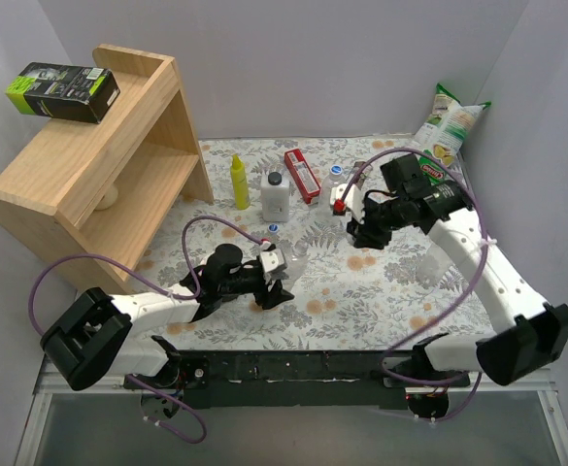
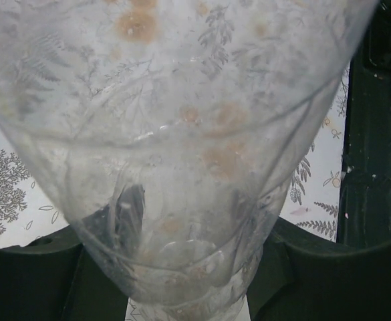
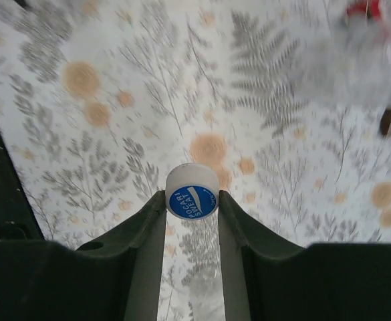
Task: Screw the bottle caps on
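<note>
Crowded back row, open middle
Left of the white bottle (image 1: 275, 194) stands a yellow bottle (image 1: 239, 183), right of it a red box (image 1: 302, 176); in front of it, bare tablecloth (image 1: 327, 277) lies between the left gripper (image 1: 276, 275) and the right gripper (image 1: 363, 236).

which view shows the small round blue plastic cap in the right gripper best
The right wrist view: the small round blue plastic cap sits close, printed face visible, pinched in the right gripper. The top external view shows that gripper, no cap; the left wrist view lacks it.
</note>
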{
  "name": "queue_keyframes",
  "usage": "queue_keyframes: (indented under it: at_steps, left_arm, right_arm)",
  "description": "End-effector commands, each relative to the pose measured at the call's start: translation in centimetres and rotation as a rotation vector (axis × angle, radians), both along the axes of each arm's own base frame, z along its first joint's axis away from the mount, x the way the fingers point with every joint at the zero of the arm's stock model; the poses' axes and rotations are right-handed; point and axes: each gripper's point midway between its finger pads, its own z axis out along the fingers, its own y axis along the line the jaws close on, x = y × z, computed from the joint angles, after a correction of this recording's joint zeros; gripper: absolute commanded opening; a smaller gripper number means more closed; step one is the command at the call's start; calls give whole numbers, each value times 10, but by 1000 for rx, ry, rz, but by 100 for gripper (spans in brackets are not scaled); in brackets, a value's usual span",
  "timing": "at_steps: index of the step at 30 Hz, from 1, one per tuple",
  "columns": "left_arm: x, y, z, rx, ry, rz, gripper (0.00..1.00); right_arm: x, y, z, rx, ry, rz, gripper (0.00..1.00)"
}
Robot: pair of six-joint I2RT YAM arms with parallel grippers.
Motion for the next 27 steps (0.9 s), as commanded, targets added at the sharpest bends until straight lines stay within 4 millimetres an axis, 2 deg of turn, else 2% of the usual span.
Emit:
queue_keyframes:
  at_steps: [1,2,5,6,10,12,20,27]
  left_arm:
    - [-6,-8,13,-37,-121,-93,0]
    - [-7,-8,11,-26,-127,-103,0]
    - [-9,-8,12,-15,-155,-125,0]
    - [-10,-8,13,-12,-158,-130,0]
    - [-11,-8,14,-6,-173,-140,0]
    - [-11,-8,16,-10,-182,-139,0]
    - [-9,-7,18,-15,-218,-136,0]
    - [-5,-4,19,-25,-220,-96,0]
  right_arm:
    - [-53,59,58,166,-62,228,29]
    - [-64,73,62,162,-75,284,29]
    - [-72,94,70,140,-103,368,29]
    - [-71,100,69,124,-110,398,29]
    - [-68,117,84,121,-172,467,28]
    - [-72,123,81,102,-159,501,28]
    - [-94,133,69,43,-149,640,28]
    - [-107,123,62,1,-70,671,27]
